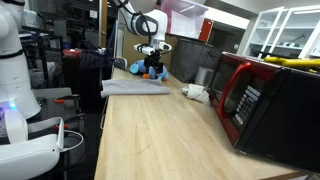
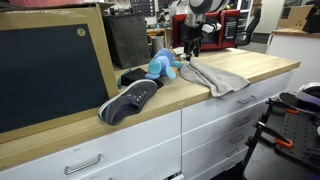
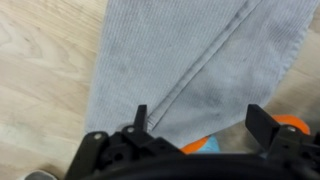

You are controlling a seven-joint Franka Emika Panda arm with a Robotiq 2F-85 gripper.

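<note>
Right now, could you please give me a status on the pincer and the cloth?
Pincer open, above grey cloth. Cloth spread on counter, not gripped. Blue plush toy close beside.

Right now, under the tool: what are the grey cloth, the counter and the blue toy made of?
Grey cloth: woven or knit fabric, matte; fine ribbed texture, stitched seam, limp drape.
Counter: light wood or wood-look laminate, smooth satin finish; grain lines show.
Blue toy: probably plush, going by its soft rounded outline; too small to be sure.
</note>
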